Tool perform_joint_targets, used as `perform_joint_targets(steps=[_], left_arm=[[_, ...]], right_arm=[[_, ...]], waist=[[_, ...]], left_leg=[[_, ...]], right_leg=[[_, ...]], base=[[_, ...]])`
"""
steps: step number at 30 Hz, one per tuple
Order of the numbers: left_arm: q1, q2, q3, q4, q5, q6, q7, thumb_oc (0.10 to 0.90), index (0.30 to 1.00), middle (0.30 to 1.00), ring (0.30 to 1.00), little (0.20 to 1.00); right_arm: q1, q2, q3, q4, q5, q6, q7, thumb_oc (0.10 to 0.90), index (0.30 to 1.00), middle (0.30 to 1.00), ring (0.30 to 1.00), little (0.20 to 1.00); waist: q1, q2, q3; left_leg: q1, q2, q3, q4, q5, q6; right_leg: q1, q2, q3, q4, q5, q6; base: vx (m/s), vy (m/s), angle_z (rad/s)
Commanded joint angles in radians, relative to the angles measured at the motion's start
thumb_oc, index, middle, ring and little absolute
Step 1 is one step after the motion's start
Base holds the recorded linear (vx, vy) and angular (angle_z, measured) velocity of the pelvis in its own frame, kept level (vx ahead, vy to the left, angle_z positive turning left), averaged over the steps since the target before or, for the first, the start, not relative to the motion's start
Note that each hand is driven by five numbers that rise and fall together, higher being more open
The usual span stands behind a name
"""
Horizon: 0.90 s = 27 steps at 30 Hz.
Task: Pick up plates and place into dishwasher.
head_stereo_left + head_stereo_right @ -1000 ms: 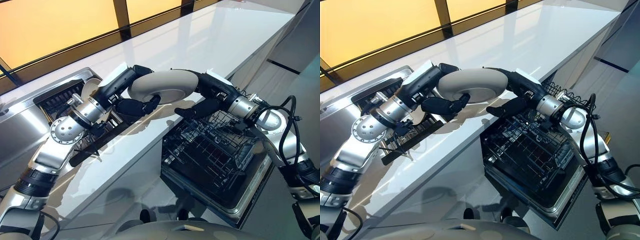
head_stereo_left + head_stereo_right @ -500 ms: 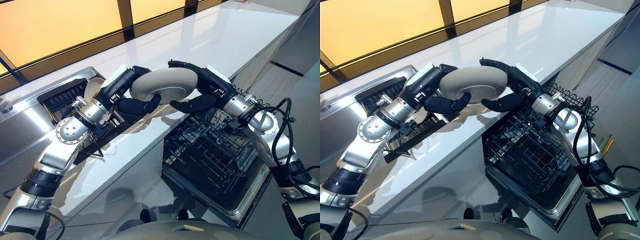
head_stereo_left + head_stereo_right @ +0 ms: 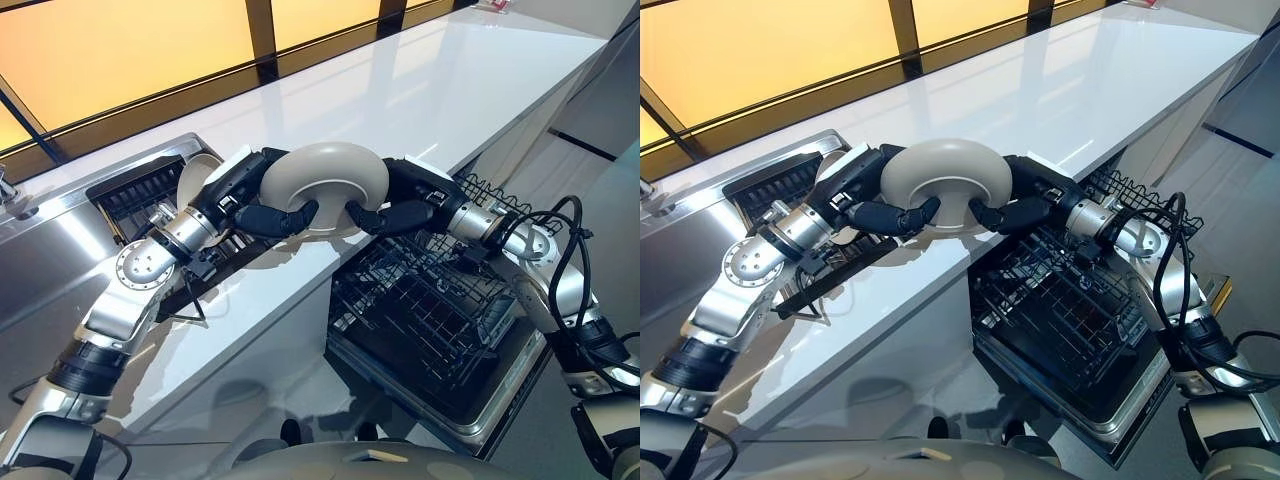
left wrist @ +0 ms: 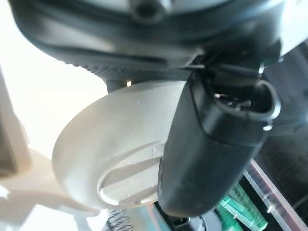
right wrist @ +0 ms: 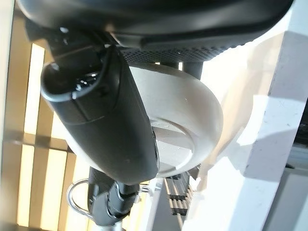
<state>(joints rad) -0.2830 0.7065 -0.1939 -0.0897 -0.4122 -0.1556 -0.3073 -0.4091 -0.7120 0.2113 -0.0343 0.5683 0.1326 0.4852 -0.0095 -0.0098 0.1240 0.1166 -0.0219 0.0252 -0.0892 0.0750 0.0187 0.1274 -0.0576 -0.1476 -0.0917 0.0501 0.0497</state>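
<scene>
While two robot hands grip it from opposite sides, one beige plate (image 3: 325, 175) hangs tilted in the air above the white counter (image 3: 450, 90), its underside and raised foot ring facing outward. The left hand (image 3: 262, 205) curls its thumb and fingers around the plate's left rim; the right hand (image 3: 400, 205) clamps the right rim the same way. Below and to the right, the dishwasher's black wire rack (image 3: 430, 310) stands pulled out, and no plate can be made out in it. At the left, a dark dish rack (image 3: 140, 195) sits in the steel sink (image 3: 60, 240), with a second pale plate (image 3: 195, 175) standing upright behind the left wrist. Two plates in all.
</scene>
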Motion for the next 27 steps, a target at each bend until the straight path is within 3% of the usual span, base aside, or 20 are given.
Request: perform_joint_targets(steps=[1, 10, 12, 14, 15, 16, 17, 27], left_arm=[[-0.143, -0.084, -0.034, -0.030, -0.088, -0.070, 0.053, 0.100, 0.300, 0.300, 0.300, 0.200], [-0.085, -0.188, -0.037, 0.033, -0.237, 0.013, 0.055, 0.116, 0.314, 0.314, 0.314, 0.216], [-0.076, -0.209, -0.039, 0.047, -0.276, 0.027, 0.063, 0.298, 0.469, 0.469, 0.469, 0.398], [-0.064, -0.237, -0.041, 0.063, -0.315, 0.035, 0.085, 0.361, 0.524, 0.524, 0.524, 0.461], [-0.051, -0.260, -0.040, 0.076, -0.351, 0.050, 0.103, 0.449, 0.599, 0.599, 0.599, 0.549], [-0.044, -0.276, -0.039, 0.086, -0.371, 0.052, 0.122, 0.704, 0.818, 0.818, 0.818, 0.804], [-0.035, -0.294, -0.037, 0.094, -0.389, 0.053, 0.144, 0.800, 0.900, 0.900, 0.900, 0.900], [0.064, -0.371, 0.049, 0.090, -0.487, 0.005, 0.229, 0.800, 0.900, 0.900, 0.900, 0.900]], right_arm=[[-0.135, 0.150, 0.022, -0.111, 0.166, -0.090, -0.023, 0.100, 0.300, 0.300, 0.300, 0.200], [-0.110, 0.187, -0.017, -0.102, 0.132, -0.121, -0.101, 0.100, 0.300, 0.300, 0.300, 0.200], [-0.108, 0.189, -0.023, -0.099, 0.139, -0.126, -0.121, 0.100, 0.300, 0.300, 0.300, 0.200], [-0.105, 0.193, -0.032, -0.090, 0.141, -0.141, -0.152, 0.100, 0.300, 0.300, 0.300, 0.200], [-0.103, 0.197, -0.043, -0.082, 0.144, -0.162, -0.196, 0.100, 0.300, 0.300, 0.300, 0.200], [-0.102, 0.201, -0.052, -0.077, 0.144, -0.171, -0.220, 0.100, 0.300, 0.300, 0.300, 0.200], [-0.101, 0.208, -0.061, -0.072, 0.138, -0.184, -0.254, 0.100, 0.300, 0.300, 0.300, 0.200], [-0.042, 0.222, -0.210, -0.054, 0.111, -0.302, -0.500, 0.100, 0.300, 0.300, 0.300, 0.200]], waist=[[-0.007, -0.007, -0.066], [-0.016, -0.004, -0.063], [-0.018, -0.003, -0.062], [-0.020, -0.003, -0.061], [-0.021, -0.003, -0.060], [-0.022, -0.003, -0.061], [-0.022, -0.003, -0.060], [-0.019, -0.003, -0.060]], left_leg=[[0.036, -0.055, 0.009, 0.002, -0.122, 0.016], [0.041, -0.053, 0.020, 0.002, -0.124, 0.019], [0.043, -0.053, 0.022, 0.002, -0.124, 0.018], [0.046, -0.053, 0.023, 0.002, -0.125, 0.018], [0.047, -0.052, 0.024, 0.002, -0.125, 0.018], [0.047, -0.052, 0.024, 0.002, -0.125, 0.018], [0.048, -0.052, 0.024, 0.002, -0.126, 0.018], [0.051, -0.049, 0.023, 0.002, -0.131, 0.019]], right_leg=[[0.013, 0.065, -0.015, 0.059, -0.097, -0.002], [0.012, 0.066, -0.006, 0.060, -0.096, -0.003], [0.013, 0.066, -0.005, 0.059, -0.095, -0.003], [0.015, 0.066, -0.004, 0.058, -0.094, -0.004], [0.016, 0.066, -0.005, 0.058, -0.095, -0.004], [0.017, 0.066, -0.005, 0.058, -0.095, -0.004], [0.017, 0.066, -0.005, 0.059, -0.095, -0.004], [0.019, 0.065, -0.008, 0.061, -0.099, -0.008]], base=[[0.00, 0.000, 0.00], [0.00, 0.000, -0.01], [0.00, 0.000, 0.00], [0.00, 0.000, 0.00], [0.00, 0.000, 0.00], [0.00, 0.000, 0.00], [0.00, 0.000, 0.00], [0.00, 0.000, 0.00]])
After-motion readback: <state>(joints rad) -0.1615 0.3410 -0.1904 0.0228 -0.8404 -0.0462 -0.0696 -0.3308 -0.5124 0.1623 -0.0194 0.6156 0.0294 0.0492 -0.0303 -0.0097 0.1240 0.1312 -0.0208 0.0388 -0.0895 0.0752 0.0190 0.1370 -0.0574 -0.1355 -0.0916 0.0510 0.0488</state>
